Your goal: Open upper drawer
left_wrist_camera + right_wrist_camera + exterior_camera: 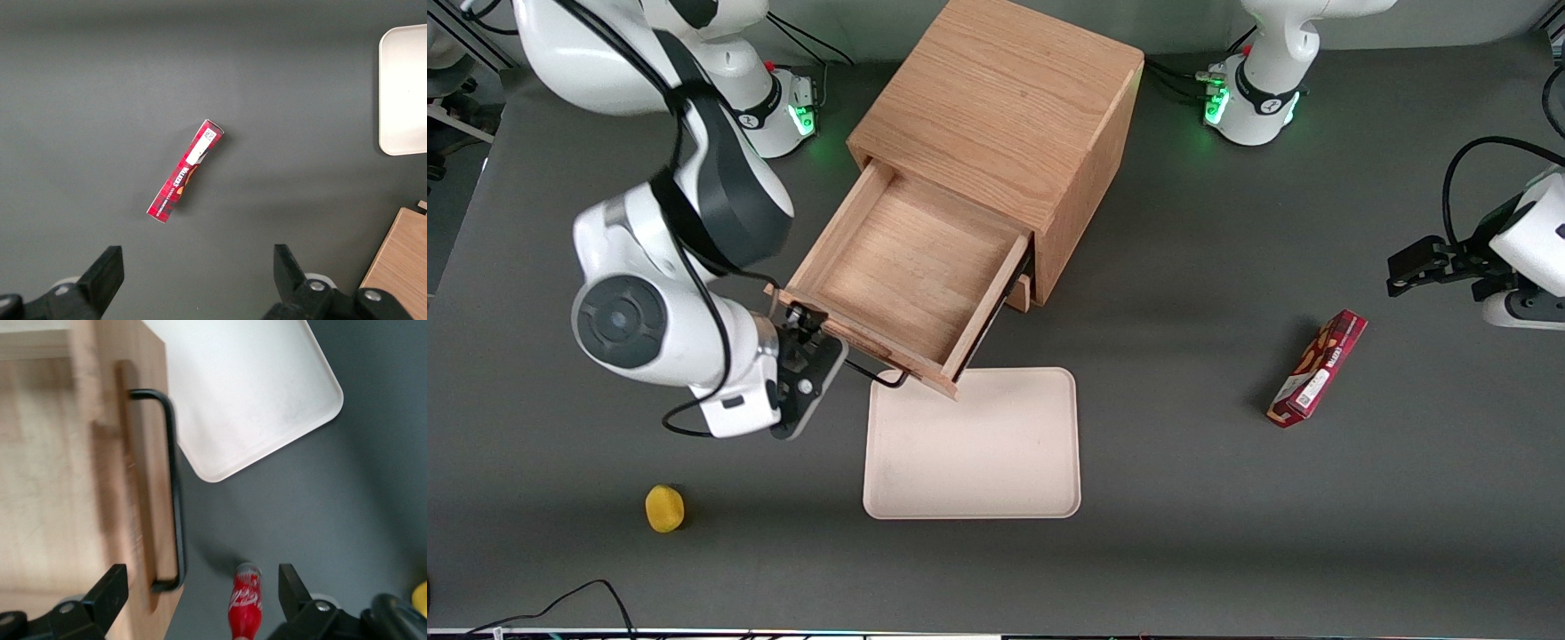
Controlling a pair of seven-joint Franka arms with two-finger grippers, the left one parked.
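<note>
Nearest the front camera, a small yellow fruit [664,508] sits close to the front edge of the surface, toward the working arm's end. Farther in, a cream tray [972,484] lies near the middle, its farther edge tucked under the front of the upper drawer [911,271].

That drawer stands pulled well out of the wooden cabinet [996,107], its plain interior exposed, so the opening looks essentially done. The end effector [811,342] hangs just beside the drawer front, at the working-arm end of the black handle [170,490]. Its fingers [107,593] are spread apart and hold nothing; the handle sits between them in the wrist view.

The risk from here, as I judge it, is in backing away. A finger could catch the thin handle and drag the drawer or shift the cabinet. A small red bottle [245,603] lying below the end effector could also get knocked.
</note>
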